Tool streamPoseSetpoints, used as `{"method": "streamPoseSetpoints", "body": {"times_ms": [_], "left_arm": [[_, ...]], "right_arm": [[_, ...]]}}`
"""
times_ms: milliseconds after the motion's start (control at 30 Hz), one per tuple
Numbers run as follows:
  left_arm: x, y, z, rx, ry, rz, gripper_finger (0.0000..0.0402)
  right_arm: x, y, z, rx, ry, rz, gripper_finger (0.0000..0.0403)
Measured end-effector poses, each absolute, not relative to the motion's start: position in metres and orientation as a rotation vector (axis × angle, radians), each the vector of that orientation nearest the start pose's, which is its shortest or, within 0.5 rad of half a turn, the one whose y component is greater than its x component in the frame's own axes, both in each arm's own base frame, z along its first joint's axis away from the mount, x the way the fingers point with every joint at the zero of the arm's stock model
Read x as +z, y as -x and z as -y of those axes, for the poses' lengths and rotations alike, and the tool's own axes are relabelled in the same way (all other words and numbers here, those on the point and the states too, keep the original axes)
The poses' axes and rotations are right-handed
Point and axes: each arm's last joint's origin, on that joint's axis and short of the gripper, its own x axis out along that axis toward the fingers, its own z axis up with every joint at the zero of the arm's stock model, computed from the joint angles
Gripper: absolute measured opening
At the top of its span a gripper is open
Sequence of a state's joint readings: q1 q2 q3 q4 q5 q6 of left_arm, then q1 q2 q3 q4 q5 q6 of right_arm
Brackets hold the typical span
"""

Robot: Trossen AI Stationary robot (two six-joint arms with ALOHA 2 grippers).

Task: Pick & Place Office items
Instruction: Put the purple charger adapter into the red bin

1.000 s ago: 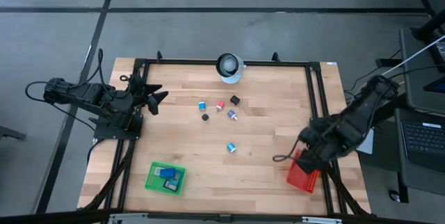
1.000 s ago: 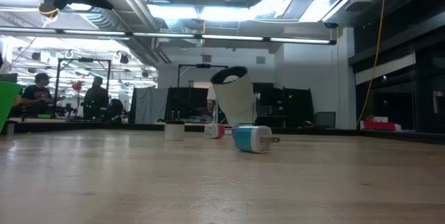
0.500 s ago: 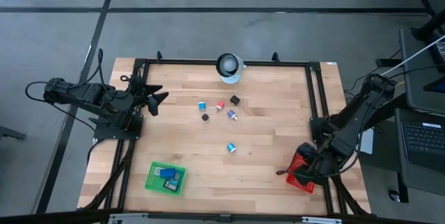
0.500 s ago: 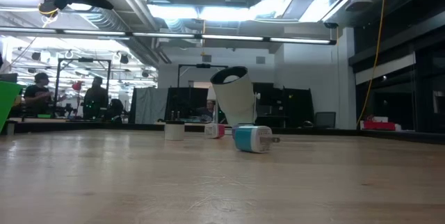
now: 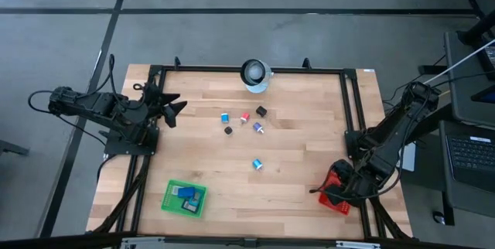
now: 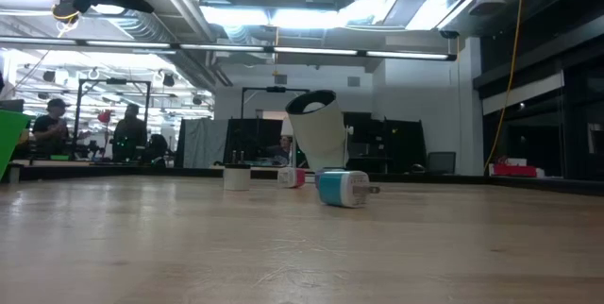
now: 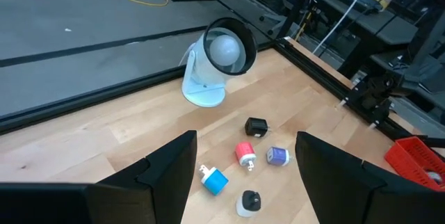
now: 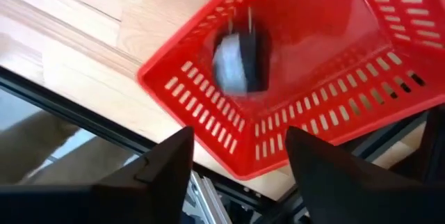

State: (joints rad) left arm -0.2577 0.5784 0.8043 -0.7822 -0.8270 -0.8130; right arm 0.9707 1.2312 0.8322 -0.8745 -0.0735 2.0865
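Right gripper [image 8: 236, 161]: we see its jaws spread directly above the mesh basket [image 8: 361, 106] at the table's right edge.
Plug block [image 8: 238, 62]: we find it inside that basket, beyond the gap between the jaws.
Left gripper [image 7: 245, 175]: we see a cluster of small items [image 7: 247, 153] ahead of its spread jaws.
Ring-shaped lamp [image 7: 214, 62]: beyond that cluster.

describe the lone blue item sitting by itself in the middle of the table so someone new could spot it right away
Start at the wooden table and find the white round lamp-like object at its far edge. Below it lies a cluster of small items; well below that cluster, alone on bare wood, lies the small blue and white plug-like block. No other item lies close to it, unlike the red block and blue block in the cluster.
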Motion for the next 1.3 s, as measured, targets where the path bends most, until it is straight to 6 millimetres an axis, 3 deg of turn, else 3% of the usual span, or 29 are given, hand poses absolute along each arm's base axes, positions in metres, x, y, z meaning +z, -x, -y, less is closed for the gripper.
{"method": "streamPoseSetpoints", "body": {"times_ms": [167,300,467,667,767,833,1000,1133,1300], "left_arm": [[0.315,-0.101,0.004,0.705,0.481,-0.227,0.0239],[0.315,-0.101,0.005,0.699,0.483,-0.230,0.0239],[0.315,-0.101,0.005,0.699,0.489,-0.229,0.0239],[0.315,-0.101,0.005,0.694,0.493,-0.231,0.0239],[0.315,-0.101,0.005,0.694,0.496,-0.230,0.0239],[0.315,-0.101,0.005,0.694,0.495,-0.230,0.0239],[0.315,-0.101,0.005,0.693,0.495,-0.231,0.0239],[0.315,-0.101,0.005,0.693,0.497,-0.231,0.0239],[0.315,-0.101,0.005,0.682,0.507,-0.236,0.0239]], "right_arm": [[0.220,-0.116,-0.174,-0.616,-1.113,-1.451,0.0263],[0.222,-0.122,-0.174,-0.632,-1.183,-1.274,0.0266],[0.233,-0.144,-0.163,-0.595,-1.274,-0.826,0.0267],[0.256,-0.167,-0.144,-0.629,-1.180,0.119,0.0267],[0.265,-0.171,-0.137,-0.676,-1.092,0.415,0.0267],[0.267,-0.175,-0.132,-0.703,-1.069,0.439,0.0267],[0.285,-0.194,-0.127,-0.737,-0.990,0.261,0.0250],[0.322,-0.224,-0.111,-0.648,-0.872,0.036,0.0233],[0.365,-0.260,-0.072,-0.503,-0.701,-0.083,0.0226]]}}
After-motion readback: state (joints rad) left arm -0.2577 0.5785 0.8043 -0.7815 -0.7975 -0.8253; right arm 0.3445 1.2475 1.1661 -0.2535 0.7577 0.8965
